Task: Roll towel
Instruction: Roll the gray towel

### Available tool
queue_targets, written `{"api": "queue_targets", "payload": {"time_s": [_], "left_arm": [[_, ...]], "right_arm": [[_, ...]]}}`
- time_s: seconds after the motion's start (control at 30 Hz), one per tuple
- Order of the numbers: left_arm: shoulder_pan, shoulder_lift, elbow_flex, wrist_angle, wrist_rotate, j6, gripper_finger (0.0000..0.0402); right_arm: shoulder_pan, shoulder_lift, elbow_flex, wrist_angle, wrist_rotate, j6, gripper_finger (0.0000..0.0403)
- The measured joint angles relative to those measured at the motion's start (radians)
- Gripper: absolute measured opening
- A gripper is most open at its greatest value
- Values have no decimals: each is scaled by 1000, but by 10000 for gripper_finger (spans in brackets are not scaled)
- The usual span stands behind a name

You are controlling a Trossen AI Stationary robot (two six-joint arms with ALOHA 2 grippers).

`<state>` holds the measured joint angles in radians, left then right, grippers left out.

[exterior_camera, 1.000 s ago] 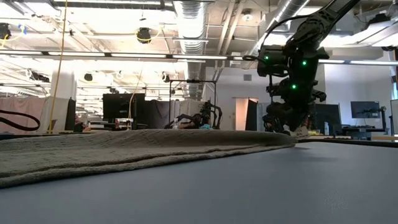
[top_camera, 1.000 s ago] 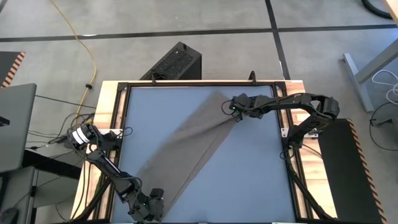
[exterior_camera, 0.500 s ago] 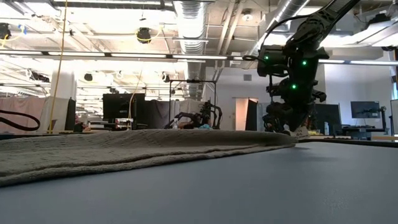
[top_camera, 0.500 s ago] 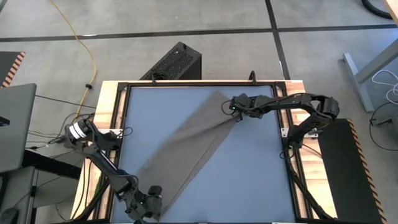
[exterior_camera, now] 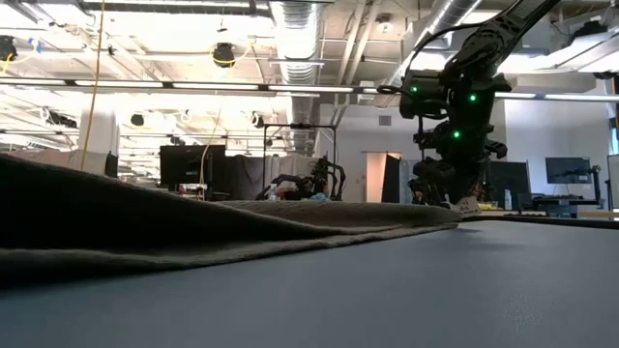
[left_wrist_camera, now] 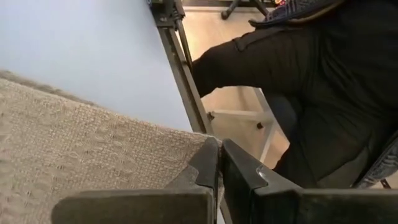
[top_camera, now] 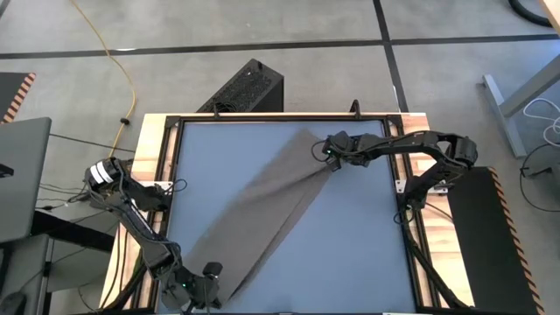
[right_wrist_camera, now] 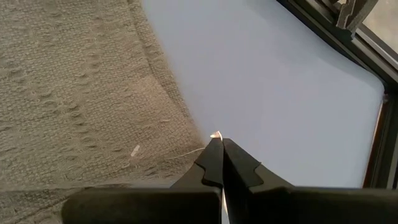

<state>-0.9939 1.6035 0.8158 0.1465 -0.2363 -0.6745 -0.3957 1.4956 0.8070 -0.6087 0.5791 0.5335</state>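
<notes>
The towel [top_camera: 262,210] is lying unrolled, stretched diagonally across the table [top_camera: 367,254]. I am pinching its near corner with the left end effector [top_camera: 208,282] and its far corner with the right end effector [top_camera: 331,150]. Rolling is not yet starting.

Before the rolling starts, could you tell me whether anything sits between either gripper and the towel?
Nothing visible does: the left gripper is shut on the towel at its near corner, and the right gripper on its far corner.
</notes>
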Motion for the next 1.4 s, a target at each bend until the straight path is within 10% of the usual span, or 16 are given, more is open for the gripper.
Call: {"api": "queue_targets", "payload": {"time_s": [0.53, 1.03, 1.4], "left_arm": [[-28, 0, 0, -6, -28, -55, 0], [-34, 1, 0, -6, -33, -108, 0], [-33, 1, 0, -29, -32, -108, 0]], "right_arm": [[0, 0, 0, 18, 21, 16, 26], [3, 0, 0, 8, 28, -18, 120], [149, 0, 58, 17, -112, -44, 132]]}}
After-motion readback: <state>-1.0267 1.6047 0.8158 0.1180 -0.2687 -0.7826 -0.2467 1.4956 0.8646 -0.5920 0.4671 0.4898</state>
